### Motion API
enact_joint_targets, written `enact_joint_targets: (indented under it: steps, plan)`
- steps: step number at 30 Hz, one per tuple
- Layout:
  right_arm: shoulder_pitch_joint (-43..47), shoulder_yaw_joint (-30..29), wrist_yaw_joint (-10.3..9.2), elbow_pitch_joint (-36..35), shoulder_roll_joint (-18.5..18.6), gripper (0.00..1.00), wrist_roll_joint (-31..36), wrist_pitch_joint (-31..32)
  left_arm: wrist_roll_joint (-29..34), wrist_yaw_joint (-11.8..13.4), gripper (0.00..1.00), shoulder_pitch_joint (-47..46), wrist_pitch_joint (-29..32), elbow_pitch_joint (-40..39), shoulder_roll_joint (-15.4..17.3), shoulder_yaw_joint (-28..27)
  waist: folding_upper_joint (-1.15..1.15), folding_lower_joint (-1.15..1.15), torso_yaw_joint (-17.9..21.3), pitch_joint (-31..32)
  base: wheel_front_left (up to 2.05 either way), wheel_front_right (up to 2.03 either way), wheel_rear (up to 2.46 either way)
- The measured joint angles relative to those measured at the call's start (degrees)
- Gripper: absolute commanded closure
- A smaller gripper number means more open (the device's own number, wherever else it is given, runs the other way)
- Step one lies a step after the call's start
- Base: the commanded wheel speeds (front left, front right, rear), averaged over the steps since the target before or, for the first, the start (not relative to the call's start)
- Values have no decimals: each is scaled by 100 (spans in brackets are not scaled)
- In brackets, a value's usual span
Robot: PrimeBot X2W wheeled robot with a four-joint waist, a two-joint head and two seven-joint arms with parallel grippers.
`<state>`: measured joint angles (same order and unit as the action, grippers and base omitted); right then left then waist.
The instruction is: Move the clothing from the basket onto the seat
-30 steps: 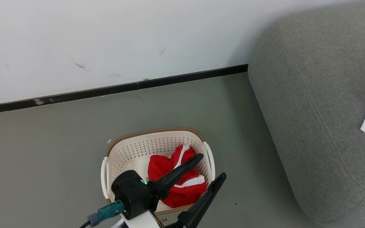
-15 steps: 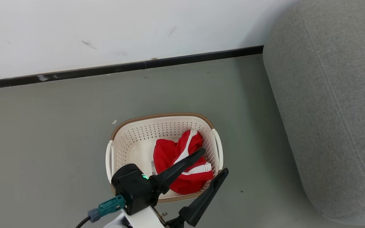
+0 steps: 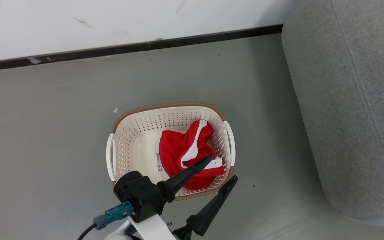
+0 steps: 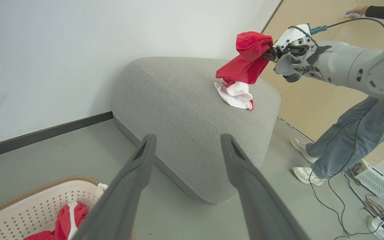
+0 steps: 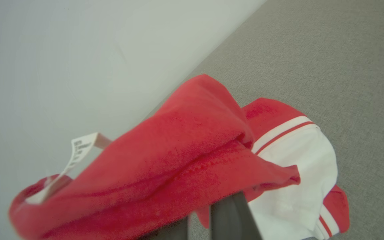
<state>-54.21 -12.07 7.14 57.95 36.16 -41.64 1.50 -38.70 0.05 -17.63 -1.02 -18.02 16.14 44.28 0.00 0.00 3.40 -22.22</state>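
The cream basket (image 3: 120, 146) stands on the floor with red clothing (image 3: 178, 150) inside; both appear in the left wrist view, basket (image 4: 28, 206) and clothing (image 4: 63, 221). My left gripper (image 3: 220, 170) hovers open over the basket's near right rim, holding nothing; from its own camera the left gripper (image 4: 188, 138) points toward the grey seat (image 4: 185, 100). My right gripper (image 4: 272, 53) is shut on a red garment (image 4: 245, 63), hanging over a white and red piece (image 4: 237, 95) lying on the seat. Up close, the held garment (image 5: 178, 156) carries a white label (image 5: 78, 150).
A white wall with a black skirting (image 3: 128, 48) runs behind the basket. The seat (image 3: 352, 100) fills the right of the head view. A person's legs (image 4: 345, 140) stand beside the seat, with cables and a white box (image 4: 372, 180) on the floor.
The head camera has tilted, so basket and skirting sit higher in its picture. My left gripper stays open above the basket's near right rim.
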Motion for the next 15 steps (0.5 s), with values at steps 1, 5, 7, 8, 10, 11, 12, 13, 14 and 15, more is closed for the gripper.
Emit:
enact_joint_targets:
  steps: [1,5,7,8,10,11,12,13,14,15]
  plan:
    - [25,-2,0,26,0,100,-24,-4,1,19,0,-22,4,-20,4,-2,0,0,9,-42,0,0,0]
    - [58,64,0,-23,-180,100,-80,-124,11,56,0,-114,56,-65,36,-79,0,0,57,-206,0,0,0]
    - [62,116,0,-36,-299,100,-156,-175,48,89,0,-158,102,-68,57,-97,0,0,88,-287,0,0,0]
    - [71,141,0,-34,-333,100,-174,-210,60,89,0,-191,103,-74,58,-101,0,0,105,-326,0,0,0]
    - [132,214,0,-37,-349,100,-176,-227,96,91,0,-246,143,-104,56,-109,0,0,142,-405,0,0,0]
    - [179,271,0,-45,-363,100,-174,-261,110,92,0,-271,154,-113,57,-109,0,0,161,-444,0,0,0]
    - [246,344,0,-83,-399,100,-143,-321,123,101,0,-293,155,-120,58,-113,0,0,182,-481,0,0,0]
    - [305,386,0,-125,-476,100,-110,-385,145,116,0,-307,168,-124,62,-125,0,0,207,-516,0,0,0]
    - [343,416,0,-136,-559,100,-119,-398,149,131,0,-314,191,-131,64,-131,0,0,230,-549,0,0,0]
    - [360,466,0,-136,-624,100,-124,-398,151,133,0,-314,197,-140,73,-137,0,0,253,-584,0,0,0]
